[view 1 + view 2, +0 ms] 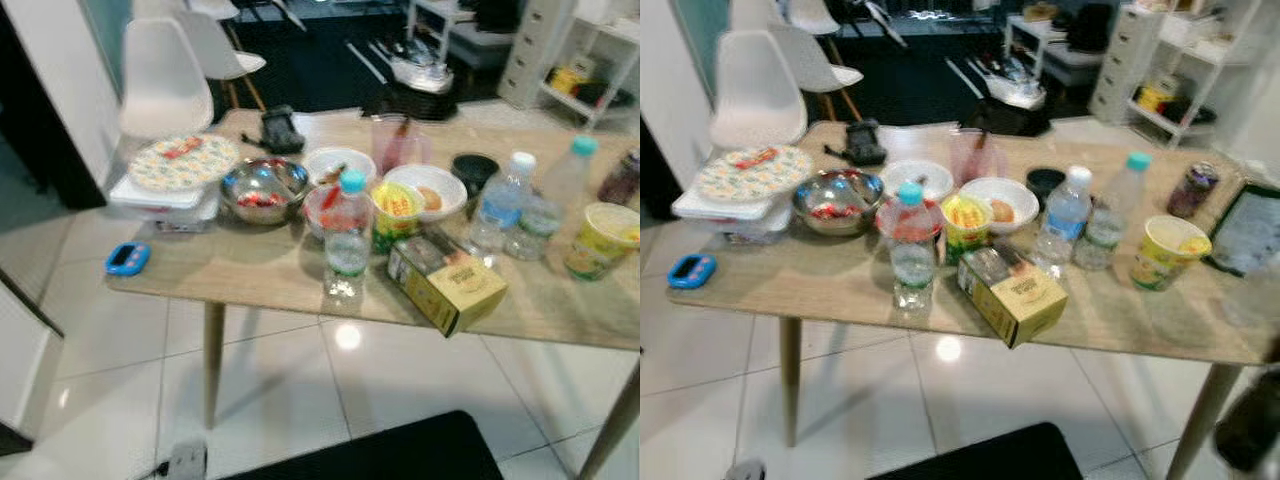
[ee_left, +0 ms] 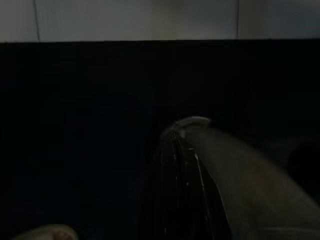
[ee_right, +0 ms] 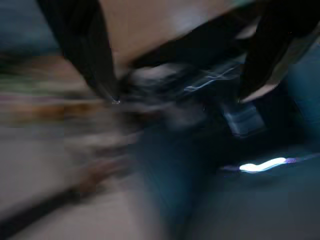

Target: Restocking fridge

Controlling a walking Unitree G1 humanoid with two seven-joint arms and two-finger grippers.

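A wooden table [image 1: 250, 275] carries food and drinks. A water bottle [image 1: 347, 240] with a teal cap stands near the front edge, beside a yellow box [image 1: 447, 280]. Two more water bottles [image 1: 500, 205] [image 1: 555, 195] stand to the right, with a yellow cup [image 1: 600, 240] past them. A second yellow cup [image 1: 395, 215], white bowls [image 1: 430, 192] and a steel bowl [image 1: 263, 188] sit mid-table. In the blurred right wrist view my right gripper [image 3: 179, 97] is open, its black fingers [image 3: 85, 45] wide apart and holding nothing. The left wrist view is very dark.
A patterned plate [image 1: 182, 162] lies on a white container at the table's left end, with a blue device [image 1: 127, 258] near the corner. A dark jar [image 1: 1195, 188] and a tablet [image 1: 1250, 230] sit far right. White chairs [image 1: 165, 75] stand behind. Tiled floor lies in front.
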